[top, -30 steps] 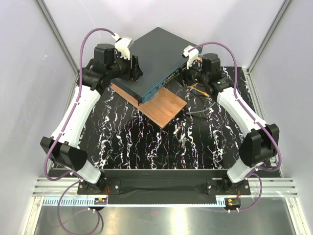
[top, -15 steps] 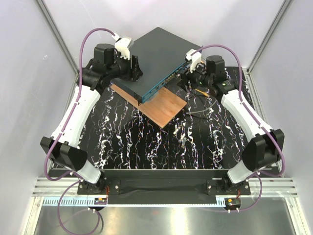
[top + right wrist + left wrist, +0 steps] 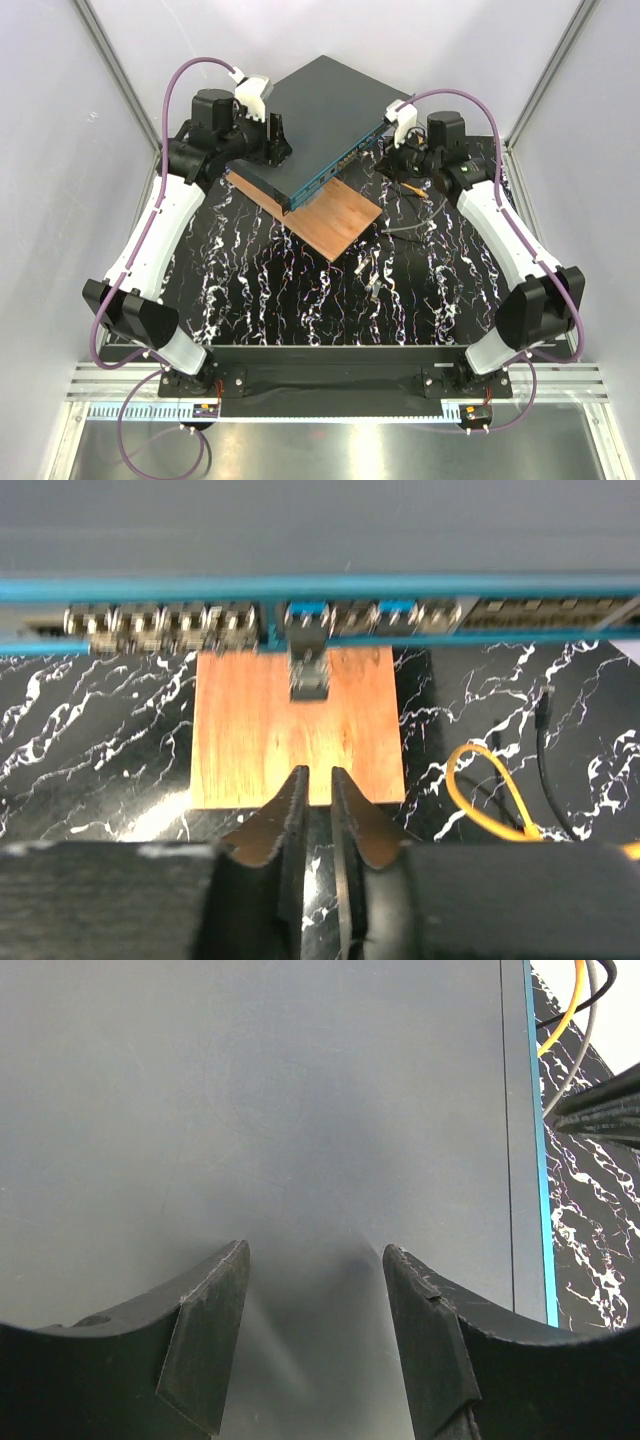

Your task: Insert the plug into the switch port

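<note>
The switch (image 3: 320, 110) lies at the back of the table, its teal front face (image 3: 320, 615) and row of sockets across the top of the right wrist view. The small pale grey plug (image 3: 309, 672) sticks out of a socket near the middle of that row, over the wooden board. My right gripper (image 3: 318, 775) hangs back from it above the board's near edge, its jaws a narrow gap apart with nothing between them; it also shows in the top view (image 3: 388, 152). My left gripper (image 3: 315, 1250) is open, fingers spread over the switch's dark top (image 3: 300, 1110) at its left edge (image 3: 272, 140).
A brown wooden board (image 3: 335, 215) lies under the switch's front edge. A yellow cable loop (image 3: 480, 800) and thin dark cables (image 3: 405, 230) lie on the black marbled mat right of the board. White walls enclose the table.
My right gripper has drawn back to the right, away from the switch's front face. The left arm and the switch have not moved.
</note>
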Controlling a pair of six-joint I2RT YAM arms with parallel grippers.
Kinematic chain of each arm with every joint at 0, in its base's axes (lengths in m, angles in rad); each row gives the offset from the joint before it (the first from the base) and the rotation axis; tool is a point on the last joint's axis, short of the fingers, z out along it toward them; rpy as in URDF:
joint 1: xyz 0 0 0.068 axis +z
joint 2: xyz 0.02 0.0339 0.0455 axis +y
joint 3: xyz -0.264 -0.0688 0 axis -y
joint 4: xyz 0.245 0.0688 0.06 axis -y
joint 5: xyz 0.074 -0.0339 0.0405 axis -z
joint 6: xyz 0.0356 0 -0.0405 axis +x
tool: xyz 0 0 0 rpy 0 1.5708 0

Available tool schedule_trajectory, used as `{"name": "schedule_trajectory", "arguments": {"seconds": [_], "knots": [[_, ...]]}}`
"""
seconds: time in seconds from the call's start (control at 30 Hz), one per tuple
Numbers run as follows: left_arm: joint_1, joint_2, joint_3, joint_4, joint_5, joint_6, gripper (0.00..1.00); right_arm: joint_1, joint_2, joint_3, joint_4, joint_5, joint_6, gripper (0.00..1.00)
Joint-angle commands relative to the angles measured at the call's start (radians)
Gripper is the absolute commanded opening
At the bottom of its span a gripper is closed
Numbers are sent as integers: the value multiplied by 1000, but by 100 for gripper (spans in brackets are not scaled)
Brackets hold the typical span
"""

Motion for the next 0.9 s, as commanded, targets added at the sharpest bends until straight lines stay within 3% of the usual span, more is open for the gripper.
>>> {"name": "schedule_trajectory", "arguments": {"seconds": [0.0, 0.33, 0.87], "knots": [[5, -9, 8, 23, 22, 5, 61, -5, 31, 93, 2, -19, 36, 19], [5, -6, 6, 35, 26, -1, 61, -4, 120, 200, -10, -53, 93, 15], [13, -5, -6, 46, 34, -12, 61, 13, 171, 252, 3, -68, 125, 19]]}}
